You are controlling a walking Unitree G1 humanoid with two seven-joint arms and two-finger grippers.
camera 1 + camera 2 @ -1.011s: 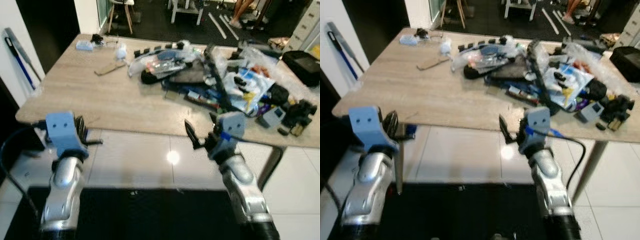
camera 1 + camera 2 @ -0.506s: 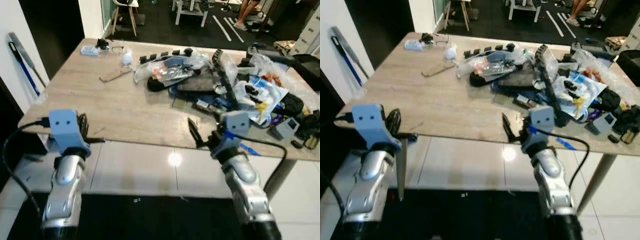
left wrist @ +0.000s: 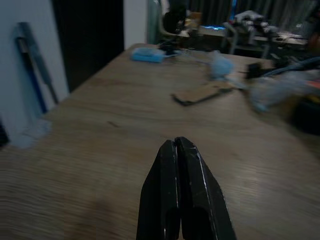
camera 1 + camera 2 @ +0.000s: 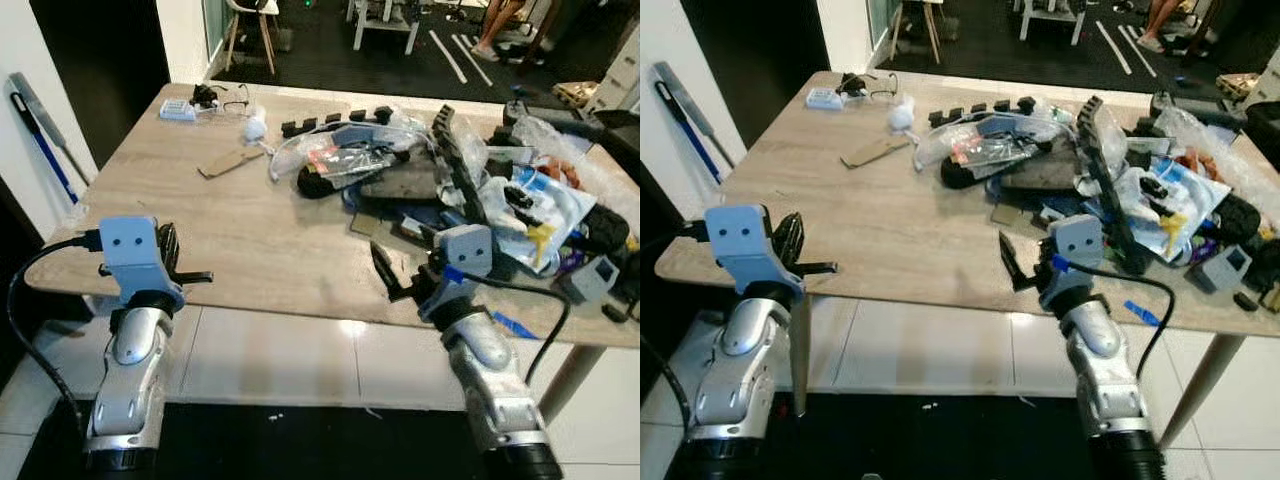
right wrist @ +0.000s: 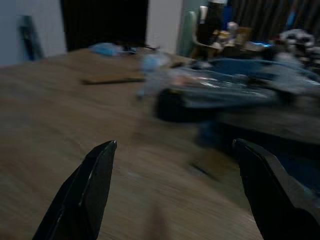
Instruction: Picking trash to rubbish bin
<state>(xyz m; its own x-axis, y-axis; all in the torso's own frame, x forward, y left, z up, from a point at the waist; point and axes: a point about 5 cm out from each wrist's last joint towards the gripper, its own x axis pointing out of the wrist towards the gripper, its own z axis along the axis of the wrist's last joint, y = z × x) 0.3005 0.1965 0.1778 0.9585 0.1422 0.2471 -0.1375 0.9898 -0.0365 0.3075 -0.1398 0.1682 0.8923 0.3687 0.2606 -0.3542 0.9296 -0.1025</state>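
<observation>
A heap of clutter (image 4: 470, 190) covers the right half of the wooden table (image 4: 150, 210): plastic bags, dark cables, wrappers and small boxes. A clear bag with coloured bits (image 4: 340, 150) lies at its left end. Further left lie a flat piece of cardboard (image 4: 228, 161) and a crumpled white wad (image 4: 254, 127). My left gripper (image 4: 200, 277) hovers shut over the table's near left edge with nothing in it; its fingers (image 3: 176, 165) are pressed together. My right gripper (image 4: 405, 275) is open over the near edge, just before the heap, its fingers (image 5: 95, 185) spread wide.
A small blue box (image 4: 178, 109) and a pair of glasses (image 4: 225, 95) lie at the far left corner. A blue-handled stick (image 4: 40, 140) leans on the wall to the left. White floor tiles (image 4: 270, 350) show under the table. Chair legs (image 4: 250, 30) and a person's legs (image 4: 490, 25) stand beyond.
The camera has drawn closer to the table. Both grippers, earlier in front of the near edge, are now over the tabletop. Their fingers keep the same state.
</observation>
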